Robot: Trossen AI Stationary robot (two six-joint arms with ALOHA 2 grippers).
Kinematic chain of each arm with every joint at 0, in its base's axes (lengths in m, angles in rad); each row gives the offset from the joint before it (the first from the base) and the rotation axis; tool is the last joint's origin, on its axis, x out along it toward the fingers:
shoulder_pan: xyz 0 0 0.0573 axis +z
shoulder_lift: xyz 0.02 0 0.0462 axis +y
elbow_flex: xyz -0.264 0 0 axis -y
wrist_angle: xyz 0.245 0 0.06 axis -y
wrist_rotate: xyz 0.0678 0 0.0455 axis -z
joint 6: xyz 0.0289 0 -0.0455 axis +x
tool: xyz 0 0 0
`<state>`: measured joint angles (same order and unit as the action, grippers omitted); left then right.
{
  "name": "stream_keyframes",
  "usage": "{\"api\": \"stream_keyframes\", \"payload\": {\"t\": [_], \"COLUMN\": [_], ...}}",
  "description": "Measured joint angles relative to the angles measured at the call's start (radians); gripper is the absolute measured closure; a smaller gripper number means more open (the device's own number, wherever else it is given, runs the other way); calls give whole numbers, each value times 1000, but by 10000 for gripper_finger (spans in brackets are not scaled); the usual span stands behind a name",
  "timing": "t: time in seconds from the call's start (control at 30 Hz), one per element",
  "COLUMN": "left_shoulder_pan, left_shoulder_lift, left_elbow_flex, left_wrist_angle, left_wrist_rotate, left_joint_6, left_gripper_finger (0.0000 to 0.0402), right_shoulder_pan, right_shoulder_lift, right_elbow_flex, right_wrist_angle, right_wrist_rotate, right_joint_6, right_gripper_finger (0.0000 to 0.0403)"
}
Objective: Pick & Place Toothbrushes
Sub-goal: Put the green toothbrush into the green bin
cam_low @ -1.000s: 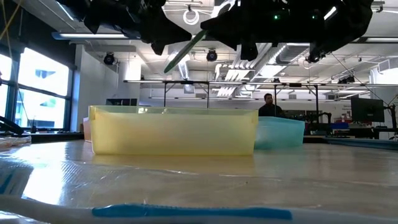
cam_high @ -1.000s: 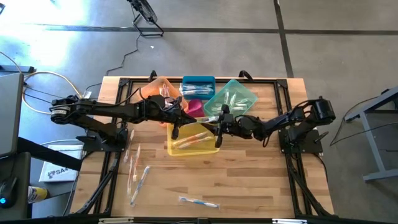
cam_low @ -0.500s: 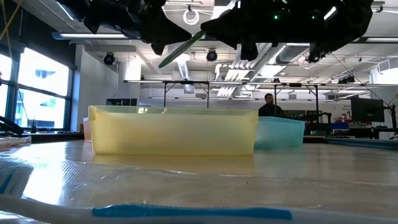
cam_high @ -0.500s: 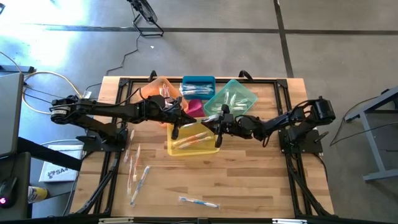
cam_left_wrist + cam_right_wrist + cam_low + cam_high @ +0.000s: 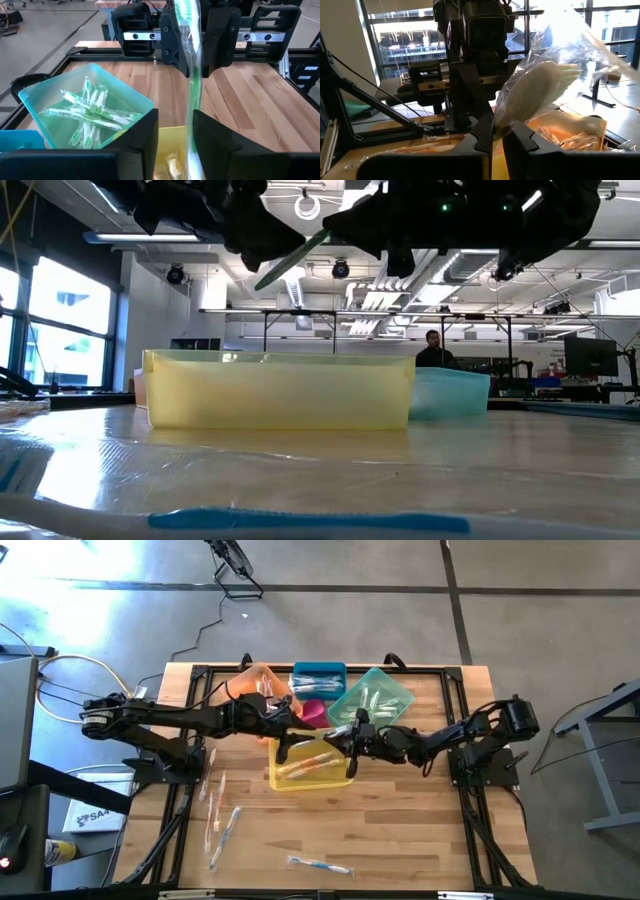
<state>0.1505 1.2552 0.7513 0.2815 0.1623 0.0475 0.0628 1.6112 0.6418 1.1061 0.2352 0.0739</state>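
High view: the left gripper (image 5: pixel 283 735) and right gripper (image 5: pixel 347 741) meet nose to nose over the yellow bin (image 5: pixel 310 764) at the table's (image 5: pixel 400 830) centre. A wrapped brush (image 5: pixel 322 737) bridges the gap between them. At 12 o'clock from the yellow bin sit the blue bin (image 5: pixel 319 676), with the orange bin (image 5: pixel 258 683) at 10 o'clock and the teal bin (image 5: pixel 372 698) at 1 o'clock; the teal one holds several brushes. Loose brushes (image 5: pixel 222 823) lie at 8 o'clock on the bare wood, and one more (image 5: pixel 320 864) at 6 o'clock near the table edge.

Low view: both arms hang dark above the yellow bin (image 5: pixel 280 390). The green brush (image 5: pixel 292 260) slants between them, well above the bin's rim. A blue-handled brush (image 5: pixel 310 522) lies blurred in the foreground. A person (image 5: pixel 432 350) stands far back in the room.

Left wrist view: the left fingers (image 5: pixel 142 140) stand apart, either side of the green brush (image 5: pixel 190 75), not pinching it. The brush runs upright to the right gripper (image 5: pixel 192 47) opposite. The teal bin (image 5: pixel 85 107) with its green brushes sits at 9 o'clock.

Right wrist view: the right fingers (image 5: pixel 482 132) are pressed together on the wrapper of the brush (image 5: pixel 540 90), whose pale handle fans out toward 2 o'clock. The left gripper (image 5: pixel 480 30) faces it at 12 o'clock.
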Motion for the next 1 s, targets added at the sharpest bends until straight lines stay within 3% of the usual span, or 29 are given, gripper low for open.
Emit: {"api": "stream_keyframes", "payload": {"t": [0.17, 0.63, 1.0], "left_shoulder_pan": [0, 1, 0], "left_shoulder_lift": [0, 0, -88], "left_elbow_flex": [0, 0, 0], "left_wrist_angle": [3, 5, -84], "left_wrist_rotate": [0, 1, -86], "left_joint_6": [0, -46, 36], "left_gripper_finger": [265, 263, 263], "right_shoulder_pan": [0, 0, 3], "right_shoulder_lift": [0, 0, -45], "right_elbow_flex": [0, 0, -1], "right_wrist_angle": [-1, -26, -112], "right_wrist_rotate": [0, 28, 114], "right_joint_6": [0, 8, 36], "right_gripper_finger": [388, 388, 388]}}
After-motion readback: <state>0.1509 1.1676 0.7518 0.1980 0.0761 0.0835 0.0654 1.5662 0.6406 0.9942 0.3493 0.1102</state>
